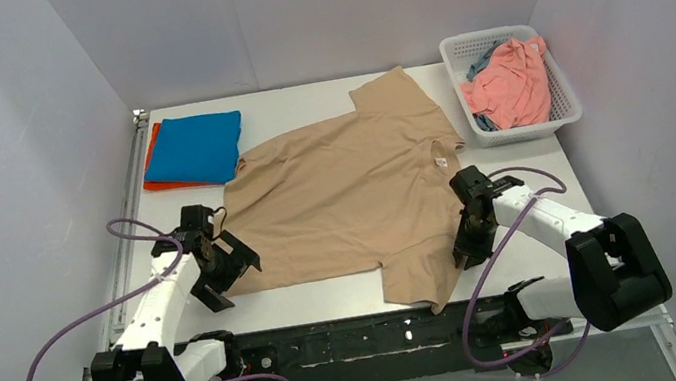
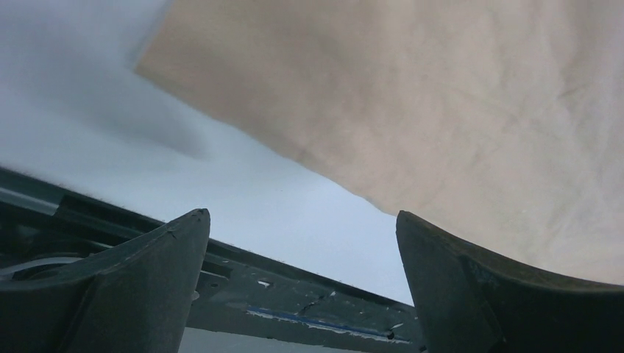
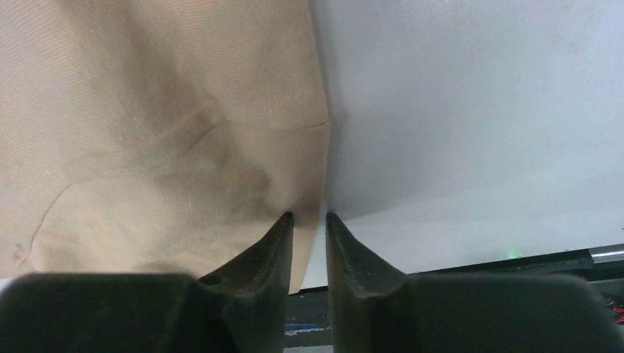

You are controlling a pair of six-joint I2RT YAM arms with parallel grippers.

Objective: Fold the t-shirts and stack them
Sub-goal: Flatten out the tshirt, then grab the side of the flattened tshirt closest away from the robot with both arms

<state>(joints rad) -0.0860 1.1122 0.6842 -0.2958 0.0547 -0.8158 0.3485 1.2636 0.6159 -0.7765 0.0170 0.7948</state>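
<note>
the beige-tan short-sleeved cloth t-shirt (image 1: 345,199) lies spread flat in the middle of the white table (image 1: 325,301). its long axis runs left to right, turned a little off square, with the collar to the right and the hem to the left. one sleeve points to the far side. the other points near, and its tip reaches the table's near edge. bare table runs along the hem, along the near edge left of that sleeve, and beyond the collar.

the left gripper (image 1: 230,275) sits at the hem's near corner, its jaws spread wide and empty. the right gripper (image 1: 465,252) is at the near sleeve's right edge, its jaws drawn to a thin slit. whether cloth is pinched cannot be told.

just beside the hem's far corner, a folded bright blue t-shirt (image 1: 196,148) rests on a folded orange-red t-shirt (image 1: 151,165). beyond the far sleeve stands a white plastic mesh basket (image 1: 493,36) holding a crumpled salmon pink t-shirt (image 1: 510,84) and a grey-blue t-shirt (image 1: 480,63).
</note>
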